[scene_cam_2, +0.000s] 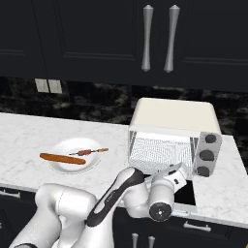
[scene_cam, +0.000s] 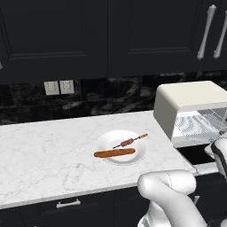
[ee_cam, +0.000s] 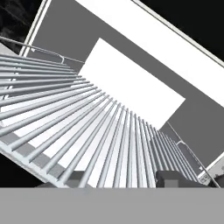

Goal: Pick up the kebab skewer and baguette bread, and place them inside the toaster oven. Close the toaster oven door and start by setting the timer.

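marble table (scene_cam: 44, 155) under dark wall cabinets (scene_cam: 66, 35), carrying the cream-beige toaster oven (scene_cam_2: 174, 118) at the right; its toaster oven door (scene_cam_2: 186, 194) lies folded down and open, the wire rack (ee_cam: 87, 131) inside bare. the white arm reaches in front of the oven mouth, and the gripper (ee_cam: 124, 181) looks straight onto the rack bars, its two dark fingers (ee_cam: 173, 178) set apart with nothing seen between them, though whether they are opening or closing cannot be told. well to the arm's left on the table stands a white plate (scene_cam: 135, 156) holding both task items, side by side and just apart: the baguette bread (scene_cam: 114, 153), long axis running left to right along the table front, and, behind it toward the wall, the kebab skewer (scene_cam: 129, 142), tilted so its right tip rises toward the oven. judged from this layout, neither item is yet loaded; the coming move calls for swinging the gripper leftward and away from the oven to the plate, then closing across an item's short axis. the bare table between plate and oven offers no obstacle; the lowered door, projecting over the table edge, is the part most likely to be clipped. three dark knobs (scene_cam_2: 207, 155) sit on the oven's right panel.
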